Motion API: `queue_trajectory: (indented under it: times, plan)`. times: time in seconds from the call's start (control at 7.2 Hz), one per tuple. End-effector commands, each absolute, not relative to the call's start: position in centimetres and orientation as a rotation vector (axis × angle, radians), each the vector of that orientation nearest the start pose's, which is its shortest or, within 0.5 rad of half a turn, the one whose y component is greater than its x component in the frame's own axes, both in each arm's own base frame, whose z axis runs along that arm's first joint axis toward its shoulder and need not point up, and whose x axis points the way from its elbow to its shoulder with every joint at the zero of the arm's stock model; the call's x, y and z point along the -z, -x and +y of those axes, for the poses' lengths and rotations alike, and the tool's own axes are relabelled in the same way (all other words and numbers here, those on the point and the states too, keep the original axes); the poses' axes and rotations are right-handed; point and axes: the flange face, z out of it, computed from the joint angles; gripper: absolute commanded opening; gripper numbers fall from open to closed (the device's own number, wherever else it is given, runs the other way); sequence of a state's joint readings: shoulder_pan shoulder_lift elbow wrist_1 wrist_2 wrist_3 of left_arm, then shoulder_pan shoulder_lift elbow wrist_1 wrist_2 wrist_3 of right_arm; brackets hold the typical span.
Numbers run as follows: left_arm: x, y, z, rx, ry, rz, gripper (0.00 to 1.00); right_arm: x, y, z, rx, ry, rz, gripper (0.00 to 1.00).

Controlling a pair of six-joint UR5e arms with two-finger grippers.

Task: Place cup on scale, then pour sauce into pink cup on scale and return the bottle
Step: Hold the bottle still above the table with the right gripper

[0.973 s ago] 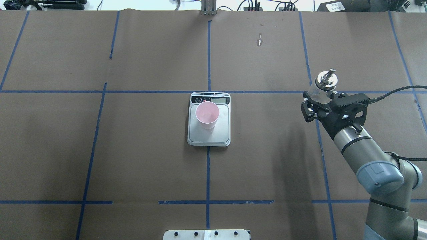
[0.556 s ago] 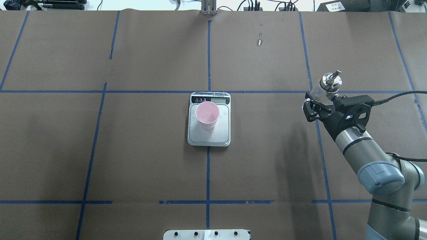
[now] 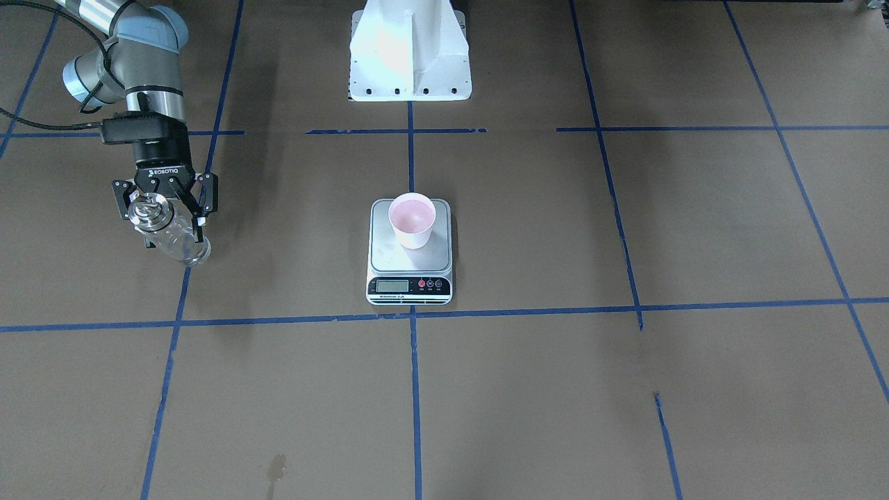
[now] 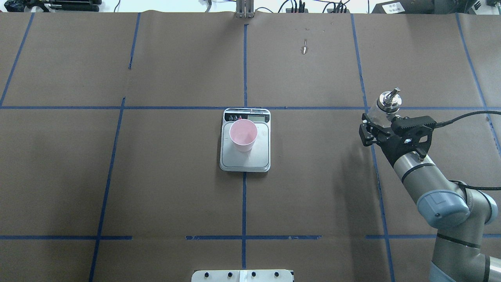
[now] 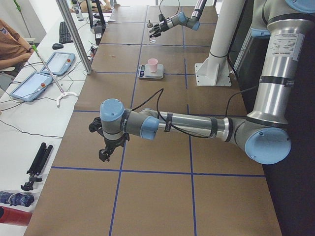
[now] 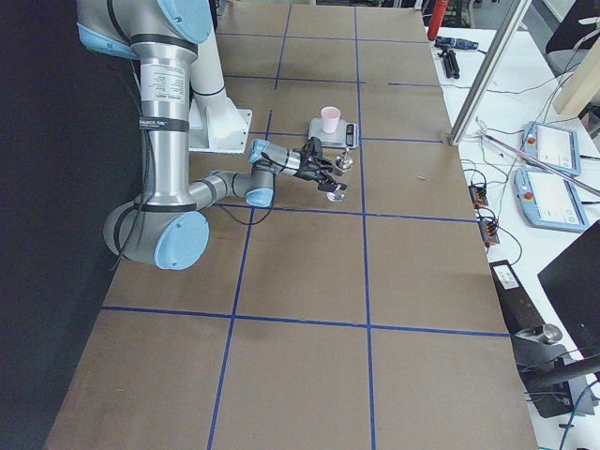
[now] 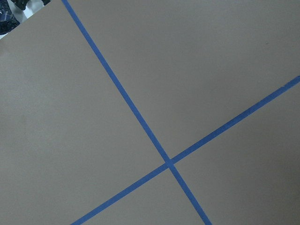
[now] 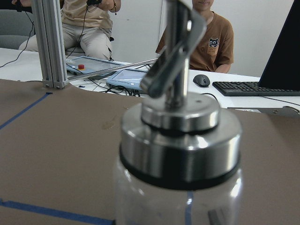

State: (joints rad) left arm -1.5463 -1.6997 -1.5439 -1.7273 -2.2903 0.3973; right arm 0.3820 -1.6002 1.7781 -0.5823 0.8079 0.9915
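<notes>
**Bottle clamped in right gripper, cup on scale**

Bottle (image 4: 385, 102) first: you have it in the right gripper (image 4: 377, 122), whose fingers (image 3: 207, 194) are closed on the glass body just below the cap (image 8: 180, 136). It is held tilted in the air, cap up, over the robot's right side of the table (image 4: 156, 176), well apart from the scale (image 4: 258, 158). In the overhead view it sits near a crossing of blue tape lines (image 4: 313, 107). Its base hangs above the paper. The right wrist camera is filled by the steel cap and its bent spout (image 8: 176, 56). Beyond them you see two people (image 8: 215, 33) at a desk with a keyboard (image 8: 255, 87), a mouse (image 8: 201, 80) and tablets (image 8: 131, 77).

Cup (image 4: 243, 134) stands upright on the scale's steel platform, toward the display end, its pink inside open to the overhead camera. The scale lies at the middle of the table, over the centre tape line, with its display on the side away from the robot.

Left gripper (image 5: 105, 152) shows only in the side view from the robot's left, where it hangs well above the table, far from both scale and bottle. You cannot tell there whether its fingers are apart or together. Its wrist camera gives you only brown paper and two crossing tape lines.
</notes>
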Motion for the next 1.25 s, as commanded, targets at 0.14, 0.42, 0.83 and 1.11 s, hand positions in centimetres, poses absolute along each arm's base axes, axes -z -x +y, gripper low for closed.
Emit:
queue_trajectory:
  times: [0.14, 0.42, 0.83, 1.11]
  plan:
    - [-59.1, 5.4, -56.2, -0.494, -0.379, 0.664, 1.0, -47.2, 37.5, -36.7, -0.249, -1.074, -0.649, 0.0]
    - [-59.1, 5.4, -56.2, -0.494, -0.379, 0.664, 1.0, -47.3, 37.6, -36.7, -0.279, -1.03, -0.699, 0.0]
    - [-59.0, 5.4, -56.2, -0.495, -0.382, 0.664, 1.0, -47.9, 37.2, -36.8, -0.275, -1.021, -0.692, 0.0]
    - [-59.0, 5.4, -56.2, -0.497, -0.382, 0.663, 1.0, -48.5, 37.2, -36.9, -0.273, -1.019, -0.679, 0.0]
